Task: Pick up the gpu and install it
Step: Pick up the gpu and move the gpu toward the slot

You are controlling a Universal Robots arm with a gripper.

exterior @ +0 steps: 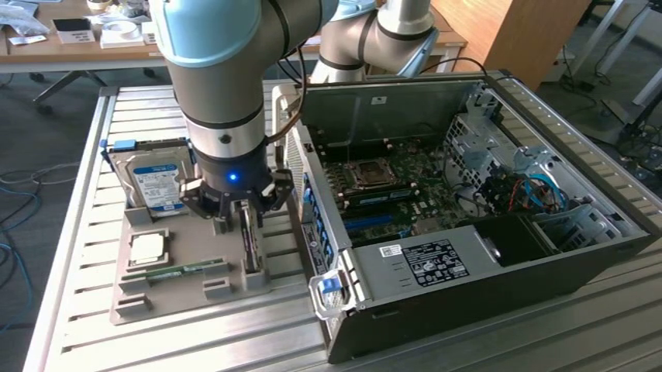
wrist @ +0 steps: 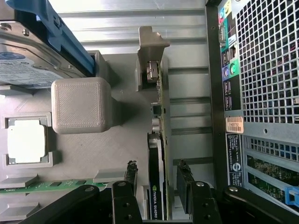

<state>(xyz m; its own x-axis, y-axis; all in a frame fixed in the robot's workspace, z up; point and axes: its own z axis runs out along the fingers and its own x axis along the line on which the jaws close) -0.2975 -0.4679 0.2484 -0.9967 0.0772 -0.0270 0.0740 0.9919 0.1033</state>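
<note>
**Robot arm [exterior: 222, 77] over the parts tray [exterior: 197, 298], as seen from the room.** The arm stood upright above a grey moulded tray. The tray lay on the slatted metal table [exterior: 73, 310], to the exterior view's left of an open computer case [exterior: 466, 287].

The pincer [exterior: 245, 213] hung low over the tray with its two dark fingers [wrist: 132, 179] spread apart, one on each side of the gpu [exterior: 249, 244]. The gpu stood on its long edge in a narrow slot along the side of the tray nearest the case.

From the wrist camera the gpu [wrist: 156, 144] appeared edge-on, with its dark face and thin green board side by side. A strip of bare tray showed between the card and each finger, so the pincer straddled the gpu, open and not gripping it. The card's far end met a pale upright piece [wrist: 152, 44]; I could not tell whether this was bracket or tray.

Other parts sat in the same tray:
- A hard drive [exterior: 155, 184] with a blue-white label stood upright at the far end.
- A square processor chip [exterior: 148, 248] lay flat in its recess.
- A narrow green RAM stick [exterior: 176, 271] lay just beside the chip.
- A rounded grey block [wrist: 81, 105] rose between the hard drive and the gpu.

Inside the case the motherboard [exterior: 393, 186] lay exposed, well apart from the card.
</note>
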